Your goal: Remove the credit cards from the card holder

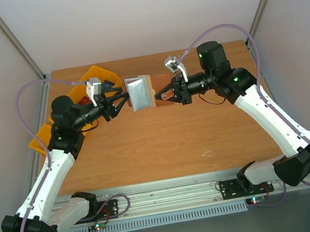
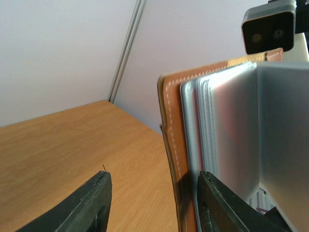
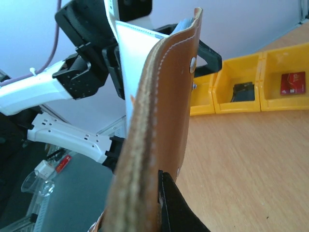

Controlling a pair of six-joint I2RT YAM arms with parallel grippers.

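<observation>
Card holder (image 1: 139,93) stands open between claws: right claw (image 1: 162,95) clenched on brown flap; left claw (image 1: 123,97) spread, straddling opposite cover edge (outer finger clear).

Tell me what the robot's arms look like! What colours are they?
The left arm and right arm have white links with chunky black joints. The left end effector and right end effector are black, each with two fingers. A lilac cable loops along each arm, and small green lights glow on the right one.
</observation>
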